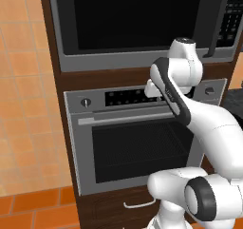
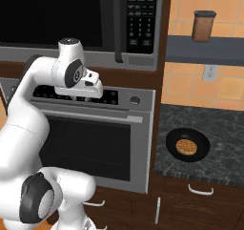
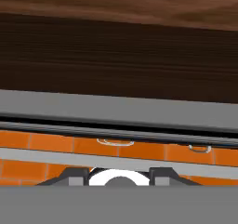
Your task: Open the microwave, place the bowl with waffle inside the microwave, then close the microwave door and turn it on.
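White arm base and elbow fill the foreground of both base views; the hand sits at the end of the wrist, right in front of the silver oven control strip, below the microwave. Fingers are hidden behind the wrist body, and in the hand view just the dark tips peek up, and they are apart. Nothing seems held.

Microwave door looks fully closed, black glass flush in its grey frame. Its tall black vertical handle is up and to the right of the hand, beside the keypad. Task is at the first step, door not yet opened.

Risks, as a judgement: the hand is close to the oven strip and knob and could bump them on the way up; it could hook the oven's horizontal bar instead of the microwave handle; a shallow grip on the thin bar might slip during the pull.

Containers: black bowl on the dark stone desk right of the oven, waffle lying flat inside. Brown canister on the shelf above, contents not visible.
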Tool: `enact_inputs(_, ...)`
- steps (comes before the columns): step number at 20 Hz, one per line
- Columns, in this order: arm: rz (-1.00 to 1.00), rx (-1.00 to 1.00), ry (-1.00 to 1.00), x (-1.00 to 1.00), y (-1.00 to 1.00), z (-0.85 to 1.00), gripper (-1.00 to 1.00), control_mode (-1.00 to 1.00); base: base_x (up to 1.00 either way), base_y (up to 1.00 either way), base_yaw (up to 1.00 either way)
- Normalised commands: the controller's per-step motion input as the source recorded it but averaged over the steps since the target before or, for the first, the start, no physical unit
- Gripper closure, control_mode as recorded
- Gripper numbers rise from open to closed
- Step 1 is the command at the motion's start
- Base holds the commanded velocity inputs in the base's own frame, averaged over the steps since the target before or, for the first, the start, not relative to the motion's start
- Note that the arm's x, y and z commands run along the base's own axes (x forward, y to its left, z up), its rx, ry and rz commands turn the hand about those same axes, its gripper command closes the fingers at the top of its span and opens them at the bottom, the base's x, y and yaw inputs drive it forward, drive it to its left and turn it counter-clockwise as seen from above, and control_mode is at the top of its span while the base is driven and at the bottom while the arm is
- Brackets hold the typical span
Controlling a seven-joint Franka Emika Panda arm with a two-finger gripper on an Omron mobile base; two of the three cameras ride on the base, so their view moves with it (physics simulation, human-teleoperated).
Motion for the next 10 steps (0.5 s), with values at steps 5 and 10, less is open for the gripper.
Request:
enact_inputs(5, -0.02, 0.23, -0.37, -0.14, -0.61, 0.16, -1.00, -1.00, 0.00, 0.00, 0.00)
enact_inputs(10, -0.12, 0.43, -0.67, -0.06, -0.77, 0.47, -1.00, -1.00, 0.00, 0.00, 0.00)
